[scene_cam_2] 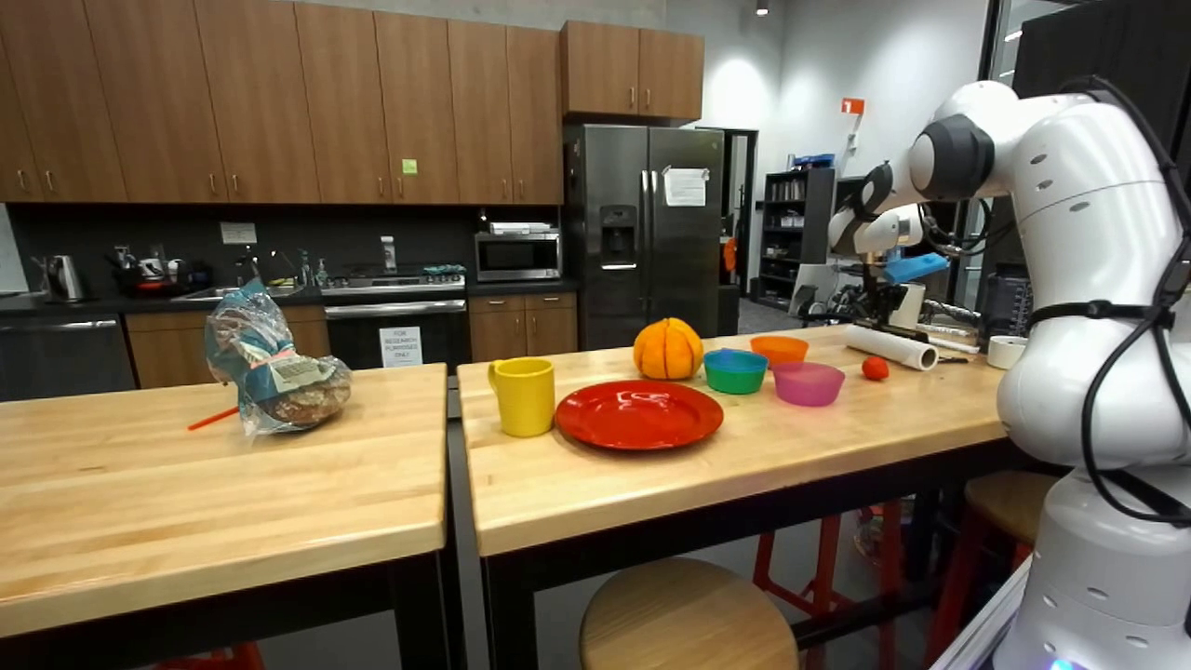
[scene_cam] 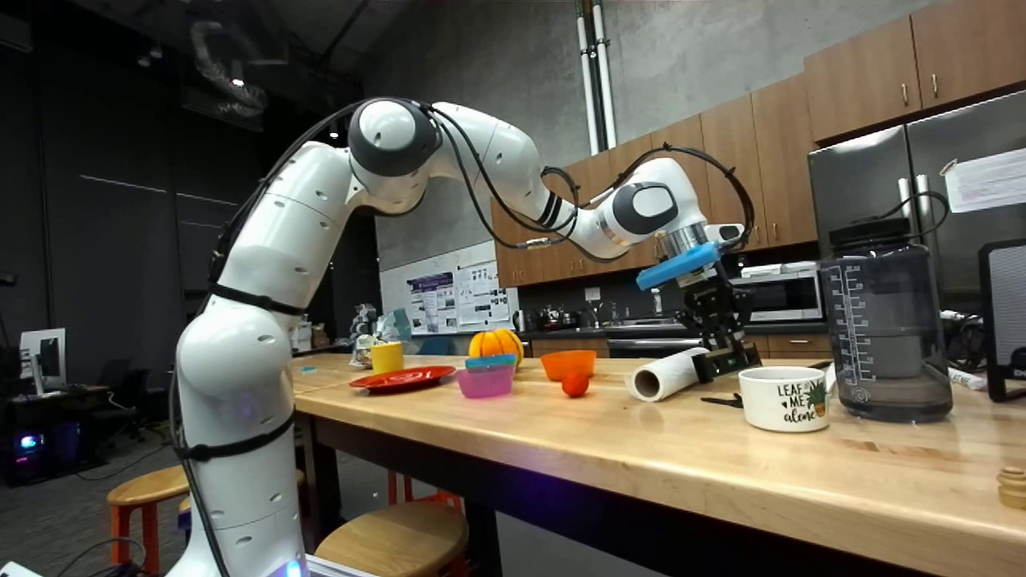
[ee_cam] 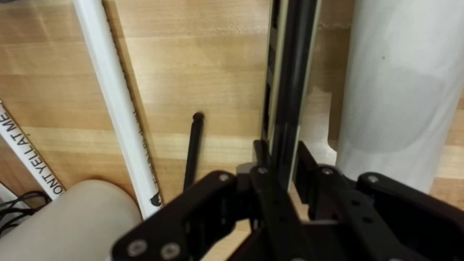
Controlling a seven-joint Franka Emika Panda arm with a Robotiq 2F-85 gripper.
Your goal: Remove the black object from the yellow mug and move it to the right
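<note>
Dark gripper [ee_cam: 281, 148] right beneath the wrist camera, across the bottom of the frame, clamped on a black bar [ee_cam: 294, 69], a finger to either flank. Runs lengthwise from between those fingers to the top edge, leaning slightly right, nearly parallel to a thick white roll [ee_cam: 398, 101] just beside on the right, with bare wood between. Farther off, leftward: a thin black stick [ee_cam: 193, 148], then a slanting white tube [ee_cam: 119, 108]. Probably counts as the task's black object, and by the look of things already free of the yellow mug [scene_cam_2: 524, 400], well apart at left of centre in both exterior views. Likely belongs to the set-down step now, being low over the table [scene_cam: 561, 423] at right of centre in an exterior view; cannot tell whether touching the wood. Depends chiefly on that long axis, at a guess: calls for lowering straight into the gap between roll and stick, without swinging the far end against the roll. Only in the wrist view: the bar's slotted side and the wording on a white strip [ee_cam: 27, 154] at the left edge. Absent from that view: the yellow mug, and any sign of the bar's height. Readable in an exterior view alone: dark lettering on a white mug [scene_cam: 784, 401], right of the bar. Cannot see inside the yellow mug from anywhere.
</note>
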